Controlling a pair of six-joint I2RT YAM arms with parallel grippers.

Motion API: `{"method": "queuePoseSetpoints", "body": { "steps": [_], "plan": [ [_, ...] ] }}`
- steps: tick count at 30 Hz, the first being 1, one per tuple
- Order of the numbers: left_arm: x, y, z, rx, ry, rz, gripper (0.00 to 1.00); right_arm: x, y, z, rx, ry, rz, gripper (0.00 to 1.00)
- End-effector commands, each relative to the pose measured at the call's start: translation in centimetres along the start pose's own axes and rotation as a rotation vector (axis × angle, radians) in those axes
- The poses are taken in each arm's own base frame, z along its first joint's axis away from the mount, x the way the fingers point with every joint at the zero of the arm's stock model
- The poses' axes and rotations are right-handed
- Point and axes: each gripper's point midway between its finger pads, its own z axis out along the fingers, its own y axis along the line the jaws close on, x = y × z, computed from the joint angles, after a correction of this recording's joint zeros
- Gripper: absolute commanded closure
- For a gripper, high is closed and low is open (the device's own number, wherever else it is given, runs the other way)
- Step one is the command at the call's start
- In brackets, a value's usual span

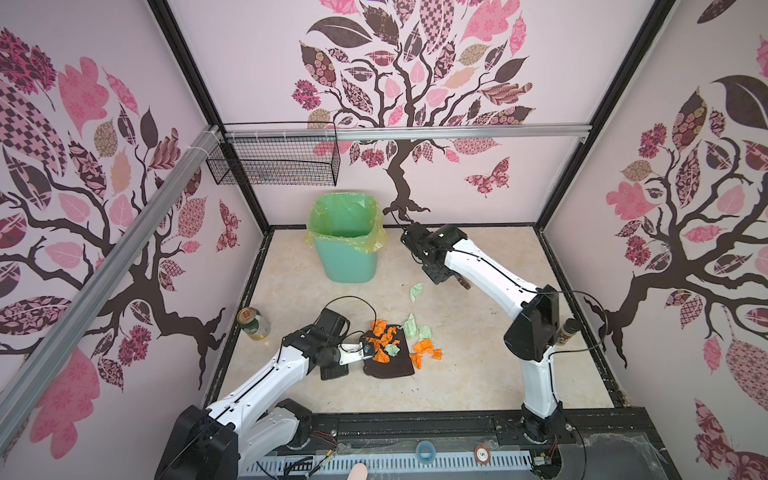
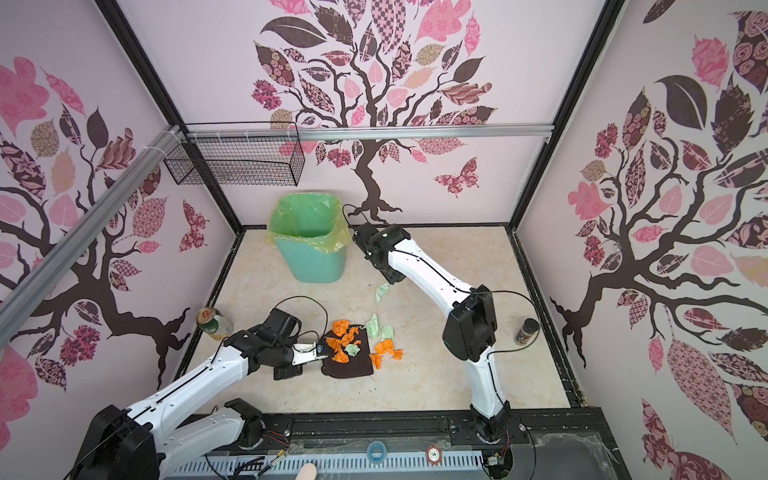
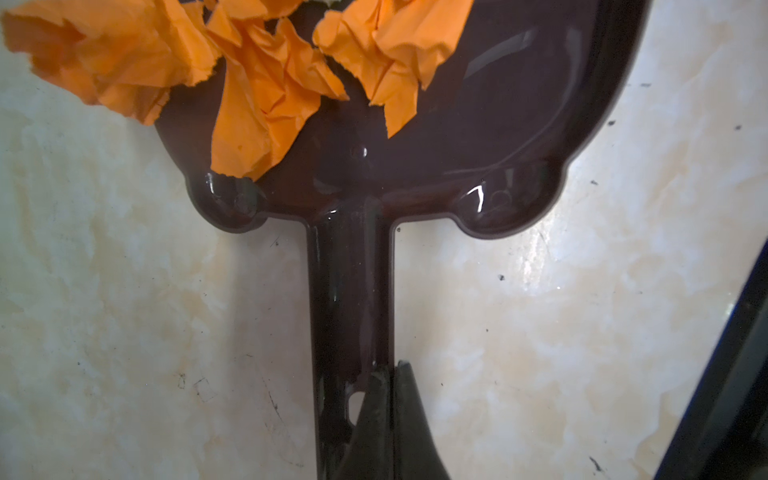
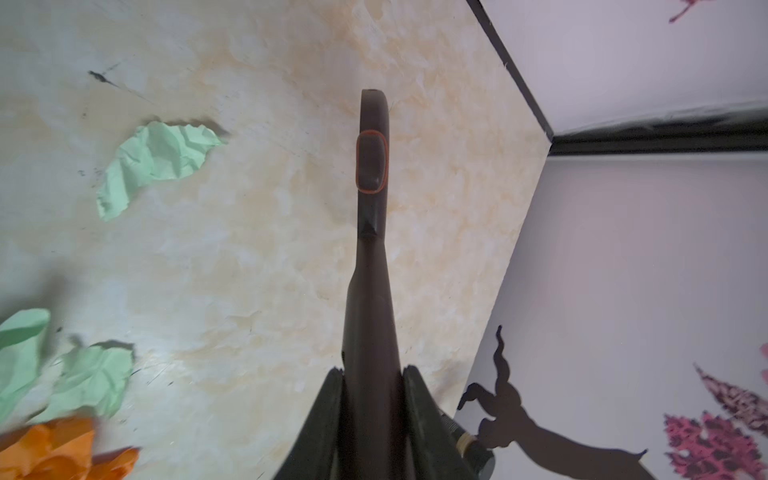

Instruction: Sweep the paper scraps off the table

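Step in hand: sweeping, about midway by my reckoning. Some of the paper scraps [image 1: 384,338] sit on the dustpan [image 1: 388,370], the rest lie loose on the bench [image 1: 478,353].
Where the scraps lie: orange and green wads are on the pan. More of both colours lie just beside its open edge, on the side toward the right arm. One green wad [image 4: 158,162] lies well apart, nearer the bin [image 1: 349,257].
Left tool [image 3: 388,370]: closed tight on the far end of the dustpan's handle. The pan seems to lie flat on the bench.
Right tool [image 4: 372,374]: jaws clamped around a slim brown handle [image 4: 372,249], which I take for the brush, though I can't see any bristles. It appears raised off the bench, touching no paper, near the bin.
Next move: I'd lower the brush behind the lone green wad and draw it toward the pan while keeping the pan steady. Paper this light may skid past the lip.
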Motion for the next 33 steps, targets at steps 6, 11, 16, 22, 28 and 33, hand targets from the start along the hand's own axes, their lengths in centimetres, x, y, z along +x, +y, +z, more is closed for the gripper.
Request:
{"method": "queuePoseSetpoints", "body": {
  "steps": [6,11,16,22,28,33],
  "plan": [
    [0.8,0.3,0.8,0.005,0.025,-0.029,1.00,-6.8,4.7,-0.9,0.021,-0.226,-0.383,1.00],
    [0.7,1.0,1.0,0.001,0.022,-0.035,1.00,-5.8,8.5,-2.6,-0.050,-0.220,-0.415,1.00],
    [0.2,1.6,0.8,-0.002,0.010,-0.044,1.00,-3.4,11.4,-5.1,-0.159,-0.189,-0.409,1.00],
    [0.0,1.9,0.6,-0.007,0.009,-0.044,1.00,-0.9,11.2,-8.1,-0.180,-0.158,-0.368,1.00],
    [0.0,1.8,0.1,-0.016,0.005,-0.042,1.00,0.6,9.2,-12.7,-0.143,-0.208,-0.325,1.00],
    [0.1,2.1,-0.9,-0.044,0.001,-0.046,1.00,1.4,5.9,-16.2,-0.111,-0.262,-0.194,1.00]
  ]
}}
